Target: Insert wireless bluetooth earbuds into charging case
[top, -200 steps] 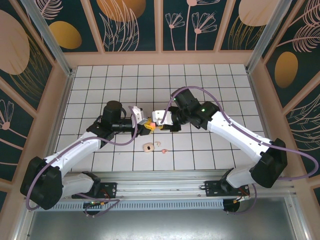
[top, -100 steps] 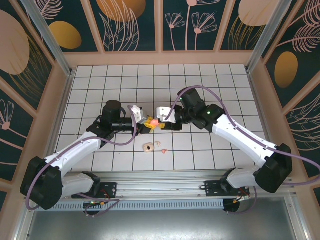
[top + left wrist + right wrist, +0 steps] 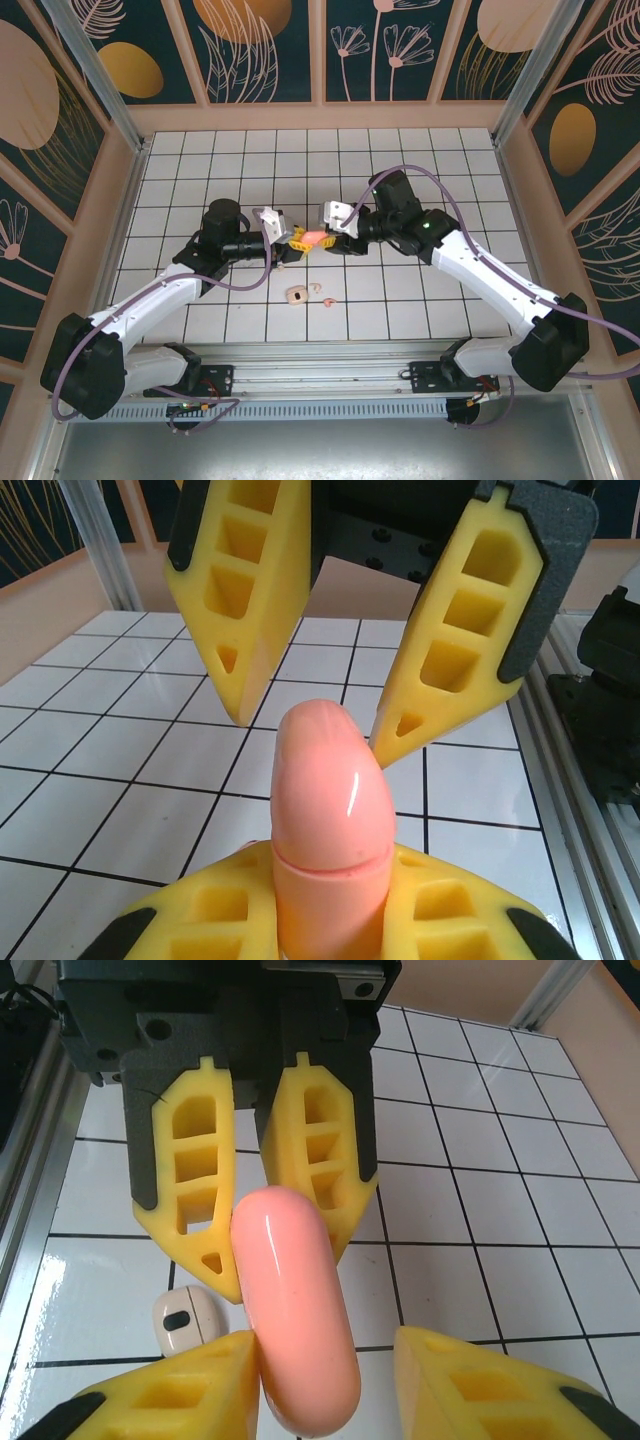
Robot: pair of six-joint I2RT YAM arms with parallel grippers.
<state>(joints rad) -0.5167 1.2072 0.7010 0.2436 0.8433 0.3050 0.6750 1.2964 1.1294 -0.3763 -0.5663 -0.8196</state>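
Left pincer (image 3: 330, 905): clamped tight on the base end of the coral-pink charging case (image 3: 325, 800), lid seam just above its pads. Case long axis: level, pointing straight at the right pincer (image 3: 330, 1385). Right pincer: jaws parted, one on either side of the case's rounded tip, gripping nothing. Earbuds: one small coral-pink earbud (image 3: 328, 300) on the table (image 3: 400, 170), toward the near edge from both pincers and well apart from the case; cream piece (image 3: 297, 294) near it, bud or case unclear. Judgement: the free right pincer is best placed to fetch
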